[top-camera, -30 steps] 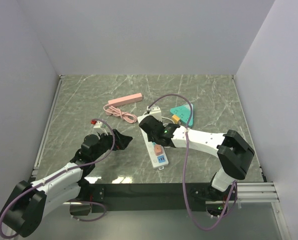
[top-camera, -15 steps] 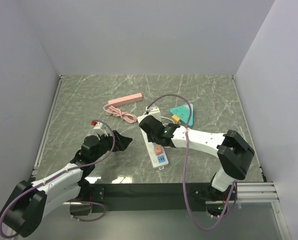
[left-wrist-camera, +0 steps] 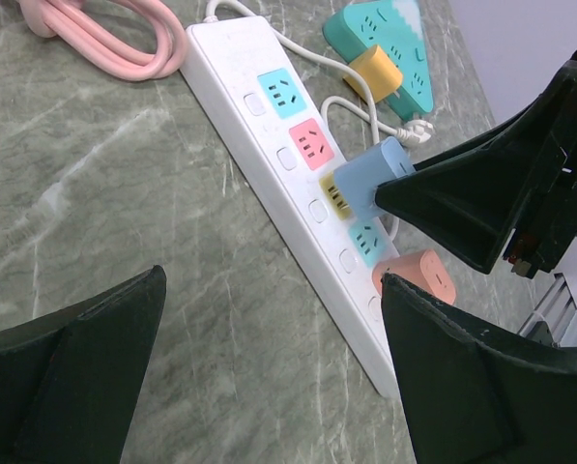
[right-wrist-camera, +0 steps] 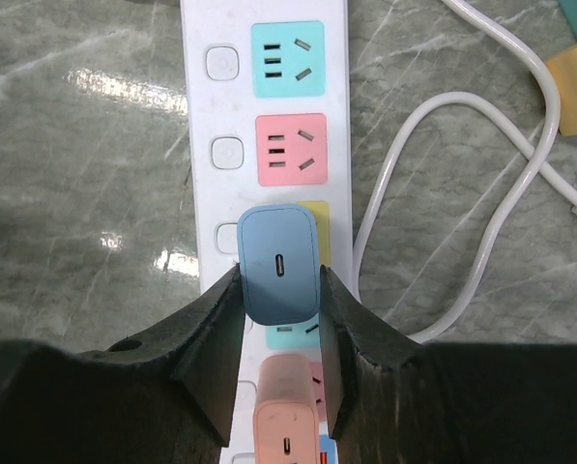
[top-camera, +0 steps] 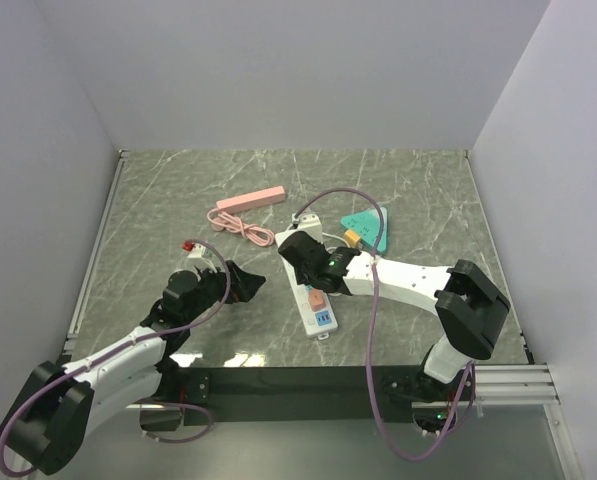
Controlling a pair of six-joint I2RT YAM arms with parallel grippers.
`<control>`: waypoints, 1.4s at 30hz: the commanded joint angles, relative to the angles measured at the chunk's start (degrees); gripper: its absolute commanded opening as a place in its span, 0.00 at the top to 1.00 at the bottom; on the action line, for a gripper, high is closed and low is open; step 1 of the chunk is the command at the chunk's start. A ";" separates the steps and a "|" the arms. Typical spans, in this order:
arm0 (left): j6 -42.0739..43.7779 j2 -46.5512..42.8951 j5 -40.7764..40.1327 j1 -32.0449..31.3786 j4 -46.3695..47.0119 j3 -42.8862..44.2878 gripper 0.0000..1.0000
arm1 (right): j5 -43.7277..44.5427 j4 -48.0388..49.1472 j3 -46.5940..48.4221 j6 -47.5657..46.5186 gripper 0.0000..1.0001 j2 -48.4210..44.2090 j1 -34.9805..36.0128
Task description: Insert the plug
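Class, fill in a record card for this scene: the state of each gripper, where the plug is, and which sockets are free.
right gripper: shut on the blue plug
blue plug: over the yellow socket of the white power strip; cannot tell whether it is fully seated
left gripper: open, holding nothing, above the table beside the strip
orange plug: in the strip, two sockets past the yellow one
free sockets: teal socket and pink socket, beyond the blue plug
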 commanded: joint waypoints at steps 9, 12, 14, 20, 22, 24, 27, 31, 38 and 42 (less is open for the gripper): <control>0.46 -1.17 1.30 0.32 2.70 -0.47 0.01 | 0.92 -5.07 -0.65 -0.73 1.00 0.35 0.35; 0.46 -1.52 1.29 0.32 2.70 -0.56 0.01 | 0.13 -3.93 -1.44 -0.91 1.00 0.00 0.35; 0.46 -1.52 1.38 0.32 2.70 -0.56 0.01 | -0.31 -3.14 -0.92 -0.99 1.00 0.08 0.35; 0.63 -2.13 1.21 0.32 1.99 -0.56 0.01 | -0.75 -2.17 0.14 -0.82 1.00 2.01 0.35; 0.64 -2.48 1.03 0.32 1.91 -0.65 0.01 | -1.45 -2.00 0.49 -0.73 1.00 2.46 0.35; 0.72 -2.49 0.94 0.32 1.82 -0.65 0.01 | -2.07 -1.73 0.84 -0.64 1.00 2.72 0.44; 0.64 -2.31 1.12 0.32 1.99 -0.74 0.01 | -1.55 -2.26 1.37 -0.29 1.00 2.98 0.44; 0.55 -1.96 1.47 0.32 2.61 -0.74 0.01 | -1.37 -2.96 1.98 -0.21 1.00 3.42 0.35; 0.37 -1.26 2.00 0.32 3.75 -0.92 0.01 | -0.84 -5.25 3.04 0.32 1.00 4.83 1.14; 0.28 -1.17 2.17 0.32 3.58 -0.92 0.01 | -2.07 -5.60 2.08 1.46 1.00 5.27 1.66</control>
